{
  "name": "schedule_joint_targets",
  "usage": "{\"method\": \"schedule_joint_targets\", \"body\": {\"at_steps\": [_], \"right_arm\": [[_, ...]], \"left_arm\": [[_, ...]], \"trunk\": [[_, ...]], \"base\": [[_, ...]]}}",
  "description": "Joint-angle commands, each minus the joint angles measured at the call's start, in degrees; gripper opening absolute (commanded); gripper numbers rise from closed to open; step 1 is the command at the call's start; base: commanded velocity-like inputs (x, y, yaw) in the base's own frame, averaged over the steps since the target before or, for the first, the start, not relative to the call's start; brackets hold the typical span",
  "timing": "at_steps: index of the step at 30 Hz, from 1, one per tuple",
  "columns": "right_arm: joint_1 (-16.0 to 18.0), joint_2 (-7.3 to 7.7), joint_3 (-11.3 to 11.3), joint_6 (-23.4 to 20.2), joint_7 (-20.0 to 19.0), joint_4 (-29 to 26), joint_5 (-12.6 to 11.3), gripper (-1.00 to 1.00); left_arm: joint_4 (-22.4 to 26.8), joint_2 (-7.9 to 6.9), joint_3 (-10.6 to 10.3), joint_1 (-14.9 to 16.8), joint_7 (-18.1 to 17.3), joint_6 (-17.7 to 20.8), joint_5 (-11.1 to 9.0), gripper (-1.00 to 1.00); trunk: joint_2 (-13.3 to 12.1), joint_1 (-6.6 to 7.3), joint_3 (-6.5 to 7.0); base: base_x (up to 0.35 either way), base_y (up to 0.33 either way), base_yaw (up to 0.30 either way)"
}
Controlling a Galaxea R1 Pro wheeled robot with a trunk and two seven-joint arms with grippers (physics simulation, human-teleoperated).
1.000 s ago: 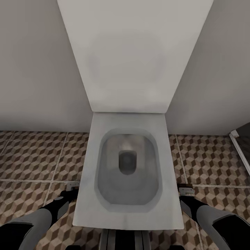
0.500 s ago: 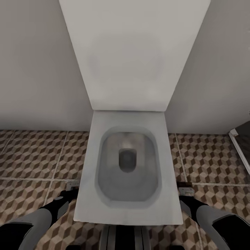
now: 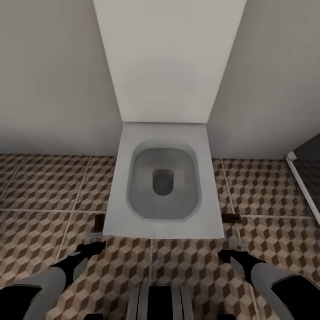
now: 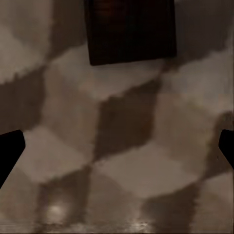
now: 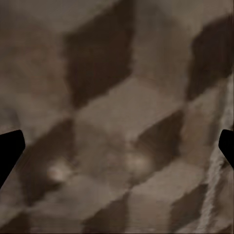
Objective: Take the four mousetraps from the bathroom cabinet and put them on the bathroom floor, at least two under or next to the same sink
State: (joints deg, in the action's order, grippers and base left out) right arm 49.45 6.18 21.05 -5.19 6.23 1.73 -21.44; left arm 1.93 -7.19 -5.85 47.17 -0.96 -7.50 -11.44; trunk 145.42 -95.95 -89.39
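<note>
Mousetraps first: in the head view two tiny flat dark-brown rectangular pieces lie on the patterned floor tiles, one mousetrap [image 3: 99, 219] just beside the near left corner of the white square-bowled toilet [image 3: 165, 186], the other trap [image 3: 231, 218] just beside its near right corner. Neither is under a sink here; no sink in sight, so placement looks unfinished for that clause. Bathroom floor [image 3: 40, 191]: large square tiles, brown-beige-white cube print, pale grout, matte. Plain pale wall [image 3: 49, 75] behind, toilet lid up against it. Dark doorway edge at far right. Left gripper [image 3: 94, 240] low over the floor near the left trap; right gripper [image 3: 237, 244] likewise near the right one; both grey-and-black arms reach forward. Left wrist view: dark-brown rectangular trap [image 4: 130, 30] flat on the tile, faint ribbed surface, apart from the black fingertips [image 4: 10, 151] at the frame edges; jaws spread wide, nothing held. Right wrist view: tile pattern, fingertips [image 5: 9, 148] at both edges, jaws likewise spread and empty; a pale grout line [image 5: 219, 161] along one side. Judgement: traps look light, stiff, thin; hard to pinch off a flat floor. Best taken across the short edges, jaws straddling.
</note>
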Motion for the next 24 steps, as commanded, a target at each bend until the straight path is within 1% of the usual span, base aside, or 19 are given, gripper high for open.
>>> {"method": "schedule_joint_targets", "body": {"at_steps": [1,24], "right_arm": [[0.0,-0.01,0.5,-0.1,0.1,0.0,-0.4,1.00],[0.0,-0.05,0.5,0.0,0.1,0.0,-0.4,1.00]], "left_arm": [[-0.1,-0.01,-0.5,0.0,-0.1,-0.2,-0.6,1.00],[-0.1,0.00,-0.6,0.0,-0.2,-0.3,-0.3,1.00]], "trunk": [[0.0,0.04,-0.03],[0.0,0.04,-0.03]], "base": [[-0.327,0.000,0.000],[-0.333,0.000,0.000]]}}
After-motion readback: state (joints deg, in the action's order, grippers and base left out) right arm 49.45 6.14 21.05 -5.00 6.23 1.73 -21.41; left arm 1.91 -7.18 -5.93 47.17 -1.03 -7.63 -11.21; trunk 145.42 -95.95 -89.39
